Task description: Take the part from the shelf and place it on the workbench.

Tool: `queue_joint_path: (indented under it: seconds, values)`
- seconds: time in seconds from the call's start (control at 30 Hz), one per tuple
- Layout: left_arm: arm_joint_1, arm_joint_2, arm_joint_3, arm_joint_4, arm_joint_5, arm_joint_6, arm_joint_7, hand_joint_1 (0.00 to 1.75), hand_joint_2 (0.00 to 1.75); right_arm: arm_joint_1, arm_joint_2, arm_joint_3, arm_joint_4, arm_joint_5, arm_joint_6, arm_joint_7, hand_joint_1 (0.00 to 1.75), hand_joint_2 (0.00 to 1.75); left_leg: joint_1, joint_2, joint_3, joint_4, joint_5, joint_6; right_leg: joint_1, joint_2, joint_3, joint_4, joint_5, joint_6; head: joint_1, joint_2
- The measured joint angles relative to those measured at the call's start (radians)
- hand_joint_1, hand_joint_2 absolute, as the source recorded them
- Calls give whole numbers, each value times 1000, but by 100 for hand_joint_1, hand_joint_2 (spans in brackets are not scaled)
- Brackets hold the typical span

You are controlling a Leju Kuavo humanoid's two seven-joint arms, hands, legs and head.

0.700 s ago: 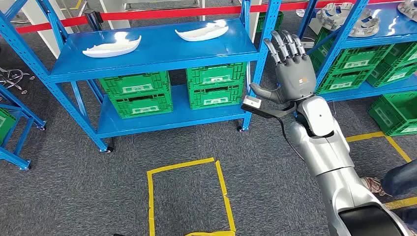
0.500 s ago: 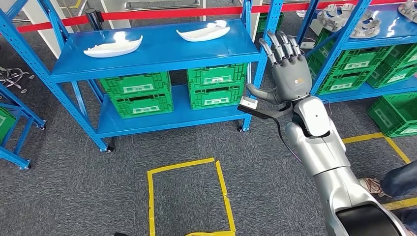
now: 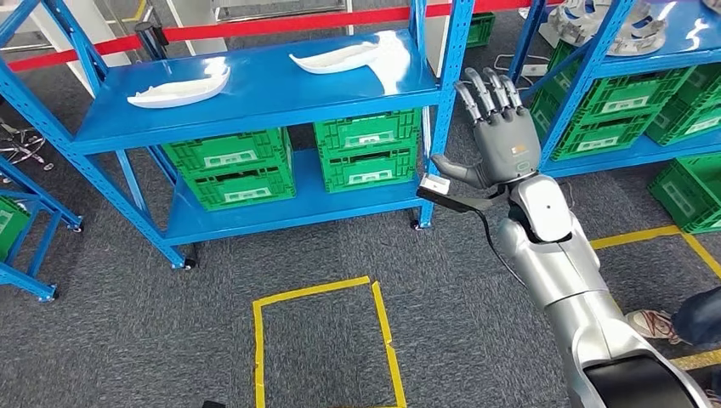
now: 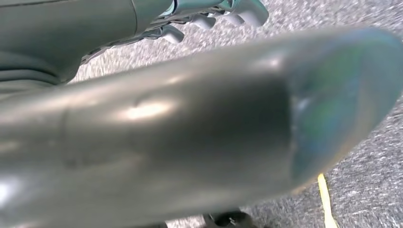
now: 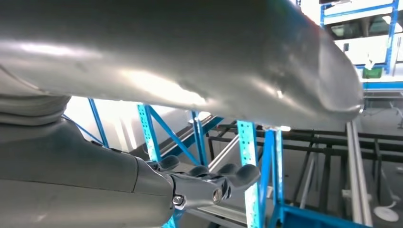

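Grey carpeted floor (image 3: 127,340) with a yellow tape square (image 3: 323,340) marked out near the bottom of the head view. Beyond it, a blue steel shelf rack (image 3: 255,93) with two levels. On the upper level, two white curved parts lying apart: the left white part (image 3: 177,88) toward the rack's left end, the right white part (image 3: 336,56) toward its right end, near the back edge. On the lower level, green plastic crates (image 3: 298,157) stacked two high in two side-by-side piles. Behind the rack, a red barrier rail (image 3: 281,24). Off to the right, a second blue rack (image 3: 629,59) with more green crates and grey-white round parts on its top level.

Right hand (image 3: 502,140) raised in front of the rack's front right upright, fingers (image 3: 489,89) straight, slightly fanned and pointing up, thumb stuck out toward the crates, nothing held; well apart from both white parts. Silver right arm (image 3: 565,280) rising from the lower right corner. Same hand's dark fingers seen from the right wrist camera, loosely extended and empty (image 5: 204,183).

Left hand (image 4: 209,16) seen from the left wrist camera over grey carpet, fingertips (image 4: 247,12) slightly bent, mostly hidden behind its own blurred thumb; open or closed cannot be told.

At the lower right edge of the head view, a person's shoe (image 3: 655,325).
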Motion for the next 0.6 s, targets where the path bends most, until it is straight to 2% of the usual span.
queue_joint_path:
  seconds: [0.07,0.1,0.13,0.17,0.23,0.27,0.3,0.33,0.4,0.47,0.5,0.57,0.6]
  values:
    - [1,0,0,0,0,0,0,0,0,0,0,0,5,0,0,0,0,0,0,1,-86,139,-42,-2,3,-1,5,0,-6,-7,-1,0]
    - [2,1,0,0,0,0,0,0,0,1,0,0,8,0,0,-1,0,0,-1,1,-122,186,-45,0,5,0,8,0,-10,-9,-1,0]
    - [3,1,0,0,0,0,0,0,0,1,0,0,10,0,0,-1,0,0,-1,1,-141,197,-28,3,7,0,13,0,-14,-10,-1,0]
    - [3,1,0,0,0,0,0,0,0,1,0,0,12,0,0,-1,0,0,-2,1,-140,167,10,8,9,1,21,0,-19,-9,-1,0]
    - [4,1,0,0,0,0,0,0,0,1,0,0,14,0,0,-1,0,0,-8,0,-98,40,101,24,11,1,38,-1,-30,-7,-1,0]
    - [3,2,0,0,0,0,0,0,0,0,0,0,14,-1,-1,-2,0,0,-12,0,-74,-21,129,30,12,2,43,-1,-35,-3,-1,0]
    - [3,2,0,0,0,0,0,0,0,0,0,0,15,-2,-1,-2,0,0,-16,0,-59,-57,138,35,13,2,44,-2,-36,2,0,0]
    - [3,3,0,0,0,0,1,0,0,1,0,1,16,-2,-1,-3,0,0,-19,0,-52,-72,134,38,13,3,43,-4,-37,7,0,0]
    - [3,2,1,0,0,0,1,0,0,2,0,2,16,-6,3,-8,0,0,-19,0,-48,-86,131,44,12,3,42,-9,-37,20,0,0]
    - [4,1,2,0,1,1,2,0,0,0,0,4,17,-12,9,-14,0,0,-14,0,-39,-97,133,55,12,1,30,20,-55,30,1,0]
    - [3,1,2,0,1,1,2,0,0,-2,0,5,18,-16,13,-16,0,0,-12,0,-34,-101,132,60,12,0,7,66,-77,33,1,0]
    - [3,1,2,0,2,2,3,0,0,-3,0,7,24,-21,20,-20,0,0,-13,0,-31,-101,128,68,12,-1,-64,196,-127,38,2,0]
    - [4,0,2,0,1,2,4,0,0,-1,0,8,28,-23,21,-23,0,0,-14,0,-29,-99,125,69,12,-1,-97,248,-138,40,2,0]
